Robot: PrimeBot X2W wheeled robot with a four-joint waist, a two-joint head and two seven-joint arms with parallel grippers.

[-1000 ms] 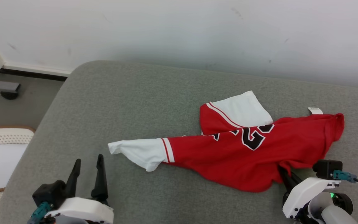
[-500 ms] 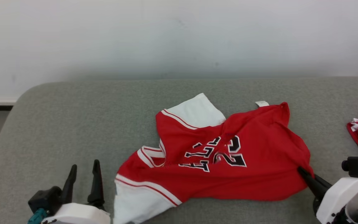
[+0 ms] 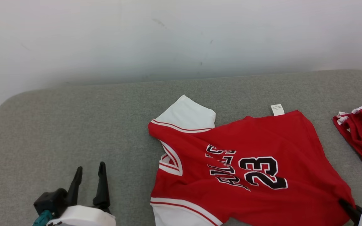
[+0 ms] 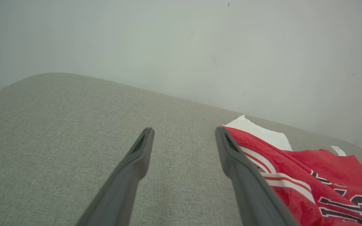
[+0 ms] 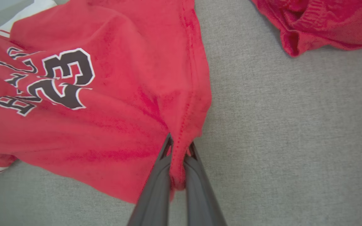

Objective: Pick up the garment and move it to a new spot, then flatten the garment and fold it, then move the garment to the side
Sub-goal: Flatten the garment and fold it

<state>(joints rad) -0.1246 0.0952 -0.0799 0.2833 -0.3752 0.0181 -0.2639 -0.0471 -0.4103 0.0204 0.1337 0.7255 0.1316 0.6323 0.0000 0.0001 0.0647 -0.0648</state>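
The red jersey (image 3: 247, 169) lies spread on the grey upholstered surface (image 3: 74, 125), number 23 facing up, one white sleeve toward the wall and a white label (image 3: 277, 110) at its far edge. The right end effector (image 5: 178, 150) is closed on a pinch of red hem at the jersey's near right corner. The left end effector (image 3: 90, 165) stands wide apart, holding nothing, just left of the jersey. A second red garment (image 3: 361, 135) lies apart at the right.

The head camera looks down over the grey cushion (image 3: 74, 125), and both low, close wrist cameras share its red jersey (image 3: 262, 138).
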